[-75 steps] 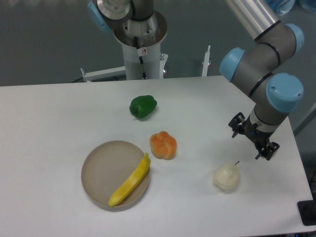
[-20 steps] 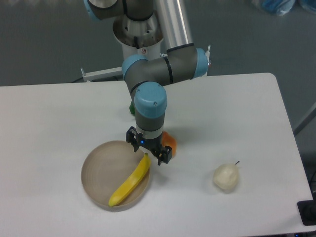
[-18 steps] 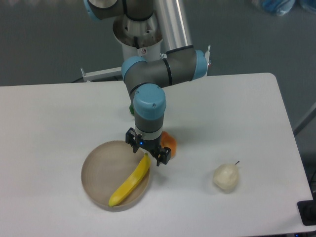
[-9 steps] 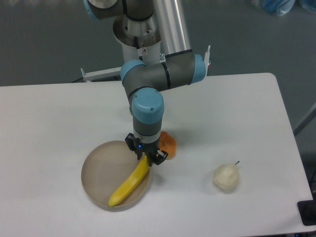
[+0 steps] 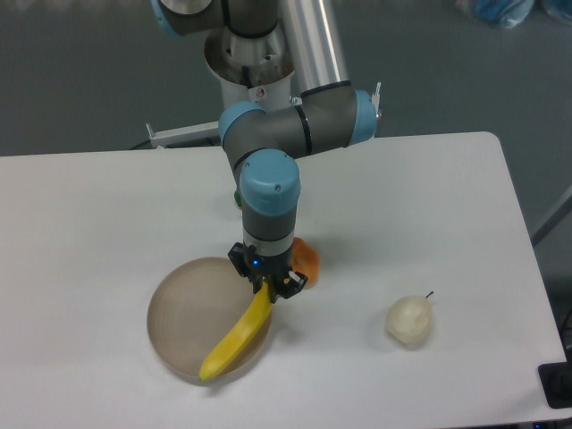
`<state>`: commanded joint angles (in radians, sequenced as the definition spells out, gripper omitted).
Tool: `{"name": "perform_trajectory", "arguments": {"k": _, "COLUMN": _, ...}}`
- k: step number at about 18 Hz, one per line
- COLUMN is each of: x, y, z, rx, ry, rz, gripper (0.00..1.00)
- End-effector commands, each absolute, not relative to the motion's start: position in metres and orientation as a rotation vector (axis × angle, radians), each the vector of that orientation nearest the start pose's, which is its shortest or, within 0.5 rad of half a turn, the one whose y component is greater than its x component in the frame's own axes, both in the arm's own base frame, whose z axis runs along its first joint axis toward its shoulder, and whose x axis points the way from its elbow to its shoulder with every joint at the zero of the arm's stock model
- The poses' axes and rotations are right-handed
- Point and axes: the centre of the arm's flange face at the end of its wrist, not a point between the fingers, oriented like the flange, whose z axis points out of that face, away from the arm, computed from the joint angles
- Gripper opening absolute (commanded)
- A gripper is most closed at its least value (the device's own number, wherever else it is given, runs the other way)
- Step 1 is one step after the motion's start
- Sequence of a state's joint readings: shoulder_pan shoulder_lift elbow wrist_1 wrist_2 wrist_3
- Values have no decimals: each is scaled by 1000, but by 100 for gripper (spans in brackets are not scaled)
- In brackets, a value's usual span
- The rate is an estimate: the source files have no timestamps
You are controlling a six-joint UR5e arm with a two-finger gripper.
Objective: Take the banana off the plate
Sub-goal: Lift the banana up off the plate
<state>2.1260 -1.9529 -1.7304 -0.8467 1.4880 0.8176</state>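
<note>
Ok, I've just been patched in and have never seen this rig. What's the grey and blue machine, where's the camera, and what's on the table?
It is a single robot arm of grey tubes and blue joint caps, ending in a small black two-finger gripper. One fixed camera looks down at the white table from the front and above.

On the table sits a round tan plate with a yellow banana lying along its right side. The gripper is closed on the banana's upper end, while the lower end appears to rest at the plate's front rim.

Beside the gripper is an orange fruit, half hidden. A green item peeks out behind the arm, too hidden to identify. A pale, pear-like fruit lies apart to the right.
</note>
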Motion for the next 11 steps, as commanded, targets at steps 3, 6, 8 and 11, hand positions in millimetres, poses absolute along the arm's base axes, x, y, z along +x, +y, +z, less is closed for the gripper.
{"name": "perform_trajectory", "arguments": {"k": 3, "x": -222, "y": 591, "z": 294, "rx": -2906, "ry": 366, "rz": 110, "gripper": 24}}
{"name": "perform_trajectory", "arguments": {"k": 6, "x": -258, "y": 575, "z": 306, "rx": -2917, "ry": 409, "rz": 125, "gripper": 24}}
{"name": "perform_trajectory", "arguments": {"k": 8, "x": -293, "y": 558, "z": 338, "rx": -2925, "ry": 517, "rz": 122, "gripper": 24}}
{"name": "perform_trajectory", "arguments": {"k": 11, "x": -345, "y": 529, "z": 363, "rx": -3001, "ry": 585, "rz": -8, "gripper": 24}}
